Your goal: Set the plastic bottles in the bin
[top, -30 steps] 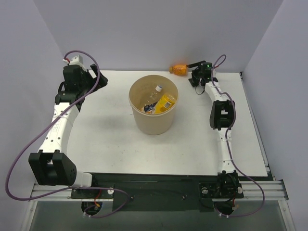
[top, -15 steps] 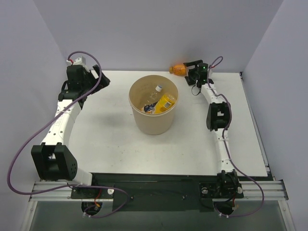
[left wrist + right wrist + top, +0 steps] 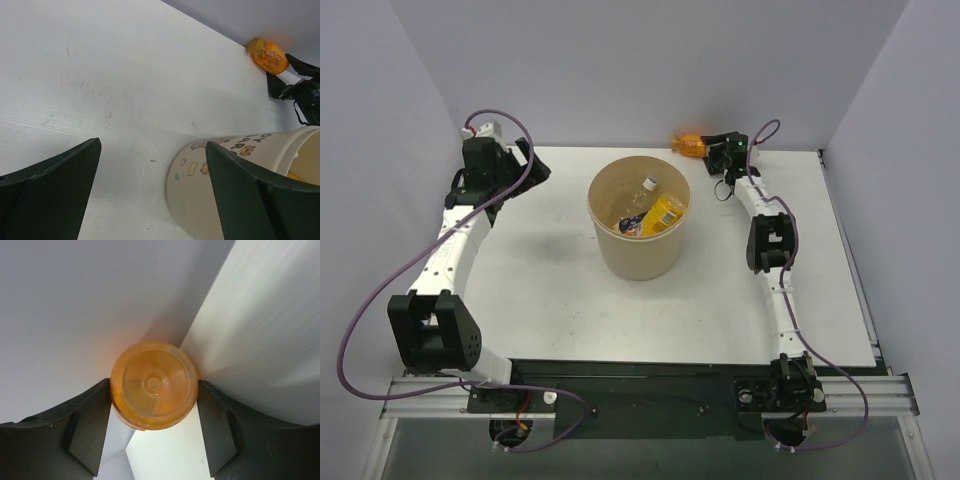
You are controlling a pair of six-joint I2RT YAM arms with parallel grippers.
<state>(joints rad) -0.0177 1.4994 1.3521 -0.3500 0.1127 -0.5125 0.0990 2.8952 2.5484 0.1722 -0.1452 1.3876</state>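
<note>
The squat orange bottle [image 3: 152, 385] lies on its side at the far edge of the table [image 3: 550, 290], right where the white surface meets the back wall [image 3: 620, 70]. It is a little to the right of the middle. In the right wrist view its round base faces the camera and fills the gap between the two dark fingers [image 3: 87, 425], one touching each side. The right hand [image 3: 715, 148] is thus closed narrow on this bottle, with its arm stretched along the right side of the table to the far edge. The bottle rests on the table and is not lifted.

The bin [image 3: 638, 258] stands upright near the middle of the table, a little towards the far side and well apart from the orange bottle. Its tan wall carries small printed shapes and letters near the rim, seen from the left wrist. Inside it a clear bottle [image 3: 648, 188] with a white cap leans against the far wall. An orange-yellow bottle [image 3: 663, 213] lies slanted just beside it. A patch of blue shows below them, though what it belongs to cannot be told.

The left hand [image 3: 152, 145] hovers over the far left part of the table, well apart from the bin. Its fingers are spread wide with nothing between them, and the bare table, the bin wall and the distant orange bottle show through the gap
</note>
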